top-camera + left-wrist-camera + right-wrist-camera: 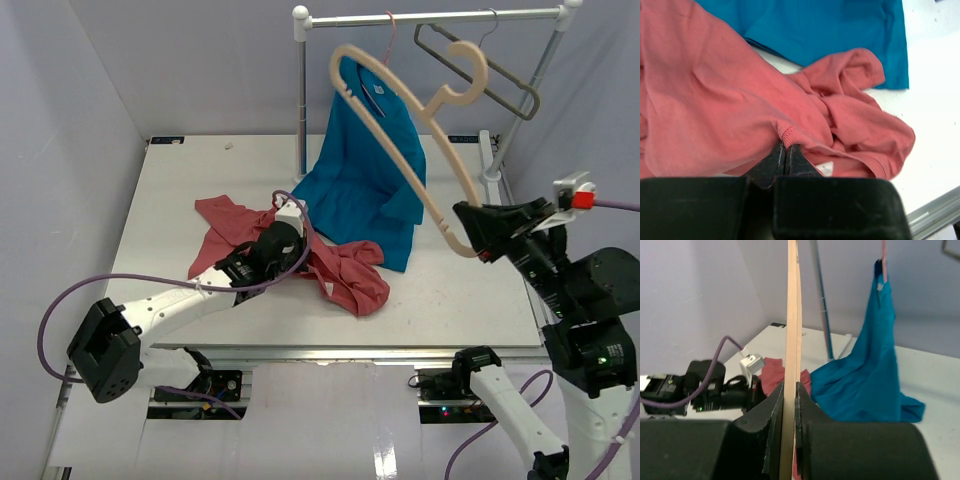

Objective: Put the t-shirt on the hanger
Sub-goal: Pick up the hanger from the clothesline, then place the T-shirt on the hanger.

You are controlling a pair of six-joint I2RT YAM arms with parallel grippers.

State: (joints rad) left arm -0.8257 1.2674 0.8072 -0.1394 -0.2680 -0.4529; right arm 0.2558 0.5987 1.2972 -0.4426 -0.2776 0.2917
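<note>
Left end effector (785, 151) has its jaws pressed together on a ribbed edge of the red t-shirt (715, 100), the fold of cloth bunched right at the fingertips. From above, this end effector (292, 240) sits low over the middle of the crumpled shirt (345, 278), which lies spread on the white counter (460, 300), one part reaching left and another heaped toward the near edge. The right end effector (472, 228) is clamped on the end of one arm of the beige wooden hanger (405, 150) and holds it in the air above the right side of the counter. The hanger is tilted, its hook up near the rail (430, 15) and its far arm crossing in front of the blue t-shirt (355, 175). In the right wrist view the hanger (792, 315) shows edge-on as a thin upright strip, squeezed between the dark jaws of the end effector (790, 390). The blue shirt (870, 370) hangs from a thin pink hanger (388, 35) on the rail, with its lower part draped onto the counter, touching the red shirt. A grey hanger (480, 65) hangs on the rail just behind the beige hook.
</note>
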